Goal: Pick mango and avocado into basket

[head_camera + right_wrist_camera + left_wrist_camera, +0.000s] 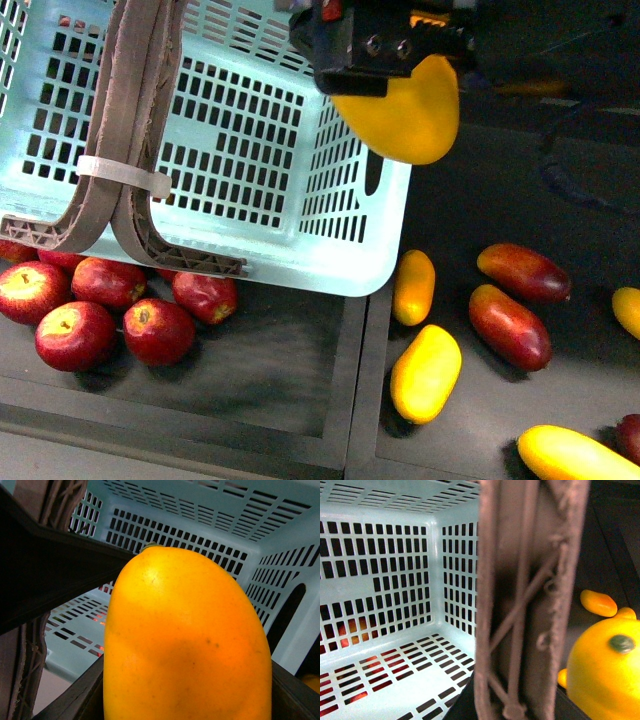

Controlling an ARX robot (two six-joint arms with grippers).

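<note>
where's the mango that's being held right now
Front view, upper right of centre: the mango hangs in the right gripper, just over the right rim of the basket.

Boxy matte-black right gripper (395,88): two round silver screw heads (388,46) side by side on its face, small red mark (332,10) and orange patch (430,18) along its top edge, flat black fingers (50,575).

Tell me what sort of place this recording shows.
Probably a mock grocery fruit display: red apples piled in one compartment of a dark tray, yellow oblong fruits and dark red oblong fruits loose in the next, and a turquoise shopping basket.
</note>
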